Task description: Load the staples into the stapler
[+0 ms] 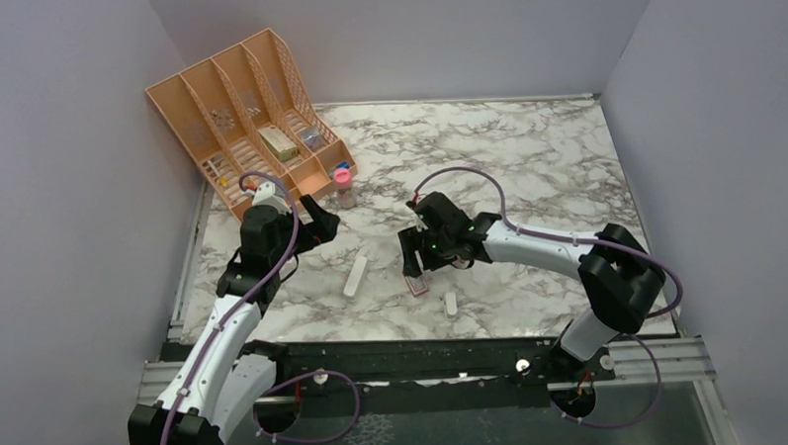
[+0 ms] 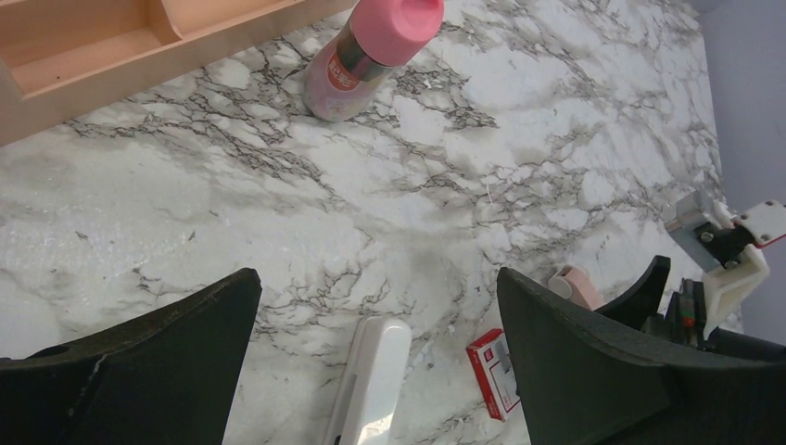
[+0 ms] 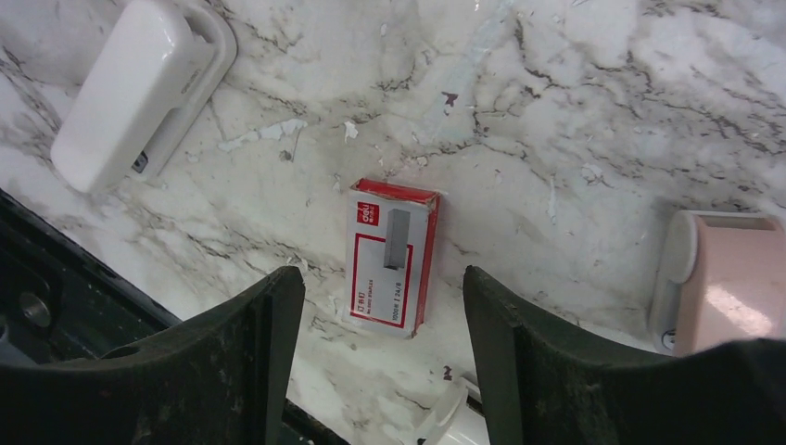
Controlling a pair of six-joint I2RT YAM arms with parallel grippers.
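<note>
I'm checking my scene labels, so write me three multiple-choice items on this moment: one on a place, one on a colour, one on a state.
1. Where is the bottle? A) on the table beside the organiser B) inside the organiser C) at the table's far right corner
2. The staple box is: A) blue B) red and white C) black
3. The right gripper is: A) shut on the staple box B) shut on the bottle C) open
Answers: 1 A, it stands on marble just outside the organiser; 2 B, red border, white face; 3 C, its fingers stand apart, the staple box lying free between them.
</note>
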